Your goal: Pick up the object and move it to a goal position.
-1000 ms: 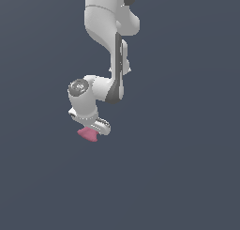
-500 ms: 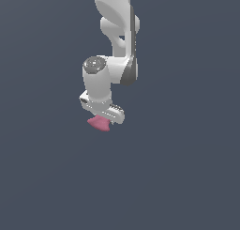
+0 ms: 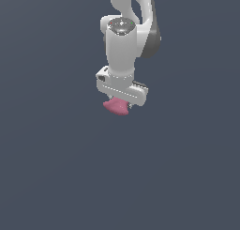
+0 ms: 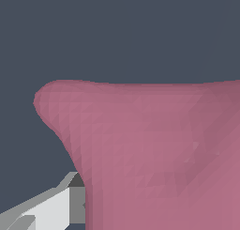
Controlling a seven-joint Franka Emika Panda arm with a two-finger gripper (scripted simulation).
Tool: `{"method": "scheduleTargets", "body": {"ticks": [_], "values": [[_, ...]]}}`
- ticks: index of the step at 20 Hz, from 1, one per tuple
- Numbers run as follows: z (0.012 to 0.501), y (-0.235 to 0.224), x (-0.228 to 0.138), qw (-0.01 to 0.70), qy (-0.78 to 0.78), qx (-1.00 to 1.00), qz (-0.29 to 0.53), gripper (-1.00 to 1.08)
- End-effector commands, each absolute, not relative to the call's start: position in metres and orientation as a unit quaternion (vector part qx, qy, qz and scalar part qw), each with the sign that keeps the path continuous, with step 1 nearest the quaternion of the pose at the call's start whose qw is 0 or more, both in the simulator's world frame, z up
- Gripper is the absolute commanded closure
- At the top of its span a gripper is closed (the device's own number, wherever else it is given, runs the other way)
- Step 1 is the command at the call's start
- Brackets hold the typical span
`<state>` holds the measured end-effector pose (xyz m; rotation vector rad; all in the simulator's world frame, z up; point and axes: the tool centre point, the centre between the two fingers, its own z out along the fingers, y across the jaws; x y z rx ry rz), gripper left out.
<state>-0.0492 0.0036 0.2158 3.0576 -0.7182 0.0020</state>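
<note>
The pink object [image 3: 116, 106], a small matte solid flaring outward below its pinched middle, hangs under the white gripper [image 3: 120, 100] in the exterior view. The gripper is shut on it, and its fingers are partly hidden behind the hand body. In the wrist view the object [image 4: 150, 149] fills most of the picture, its narrow waist running down beside one grey-white fingertip [image 4: 56, 208]. The other fingertip is hidden by the pink mass.
The white arm [image 3: 129, 22] rises from the gripper out of the exterior view's upper edge. Only a flat dark grey-blue background surrounds it.
The arm has swung toward the exterior view's right and about as far upward, carrying the object with it. The wrist has turned, so the hand now faces the camera more squarely.
</note>
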Motion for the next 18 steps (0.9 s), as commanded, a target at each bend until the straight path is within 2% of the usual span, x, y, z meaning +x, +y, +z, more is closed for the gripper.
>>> {"method": "scheduleTargets", "body": {"ticks": [1,10,18], "values": [[0.237,0.022,-0.055,0.001,-0.229,0.973,0.001,1.08],[0.293,0.069,-0.065,0.001,-0.229,0.973,0.0,1.08],[0.305,0.081,-0.065,0.0,-0.229,0.973,0.0,1.08]]}}
